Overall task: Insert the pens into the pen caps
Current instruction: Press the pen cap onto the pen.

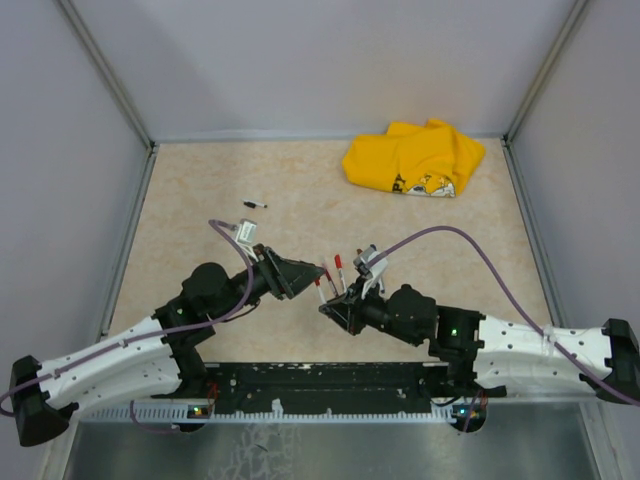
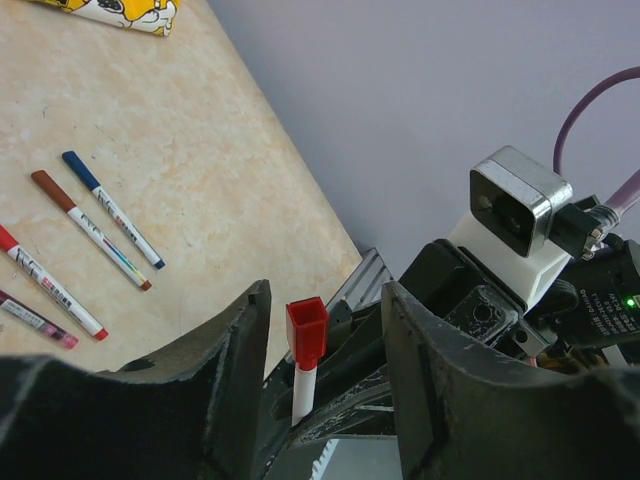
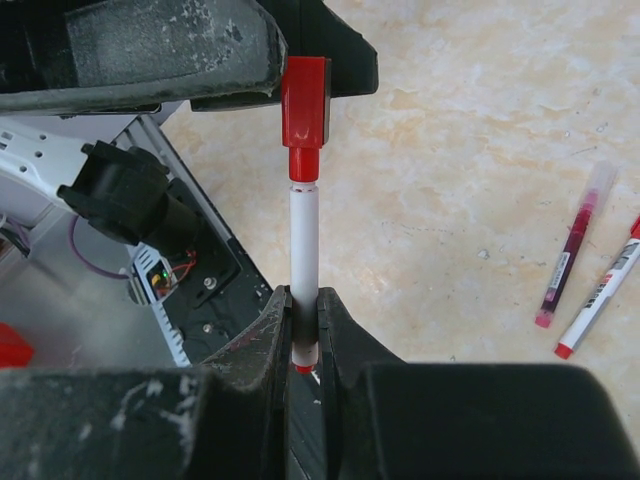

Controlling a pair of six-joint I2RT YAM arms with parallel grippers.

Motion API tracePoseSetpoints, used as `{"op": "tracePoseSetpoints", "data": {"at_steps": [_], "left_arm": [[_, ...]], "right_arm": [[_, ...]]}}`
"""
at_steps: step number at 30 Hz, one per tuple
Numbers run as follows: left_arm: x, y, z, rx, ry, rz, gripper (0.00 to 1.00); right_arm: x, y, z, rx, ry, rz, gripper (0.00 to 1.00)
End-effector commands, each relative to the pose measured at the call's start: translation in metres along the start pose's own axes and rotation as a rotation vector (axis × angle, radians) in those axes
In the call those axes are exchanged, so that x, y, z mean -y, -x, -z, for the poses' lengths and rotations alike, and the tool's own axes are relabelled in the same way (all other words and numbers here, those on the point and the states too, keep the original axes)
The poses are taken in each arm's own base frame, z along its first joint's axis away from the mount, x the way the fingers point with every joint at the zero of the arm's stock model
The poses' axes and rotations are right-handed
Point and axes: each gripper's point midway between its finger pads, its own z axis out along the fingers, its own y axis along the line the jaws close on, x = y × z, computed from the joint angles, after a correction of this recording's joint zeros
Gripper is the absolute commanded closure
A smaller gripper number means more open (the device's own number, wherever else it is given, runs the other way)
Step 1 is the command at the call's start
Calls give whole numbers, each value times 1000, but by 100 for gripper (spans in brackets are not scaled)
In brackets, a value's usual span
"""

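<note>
Sitting on the tip of the pen (image 3: 303,230), the red cap (image 3: 304,98) is held off the tabletop above the middle of its near edge, and a narrow red collar below it suggests it is not yet pressed home. The right gripper (image 3: 303,305) pinches the white barrel low down, leaving the capped end free. The left gripper (image 2: 325,310) has its fingers spread either side of the cap without touching, seemingly placed to close and push.

Just a crumpled yellow cloth (image 1: 413,158) with a cartoon print, sitting at the far right of my beige table (image 1: 200,190), near the back wall (image 1: 300,60).
</note>
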Motion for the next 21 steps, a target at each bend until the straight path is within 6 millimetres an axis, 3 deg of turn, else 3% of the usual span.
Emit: {"op": "tracePoseSetpoints", "data": {"at_steps": [1, 14, 21], "left_arm": [[4, -2, 0, -8, -22, -7, 49], [3, -6, -1, -20, -26, -5, 64], [4, -5, -1, -18, -32, -6, 85]], "right_arm": [[-10, 36, 1, 104, 9, -18, 100], [-15, 44, -1, 119, 18, -10, 100], [-17, 44, -2, 117, 24, -7, 100]]}}
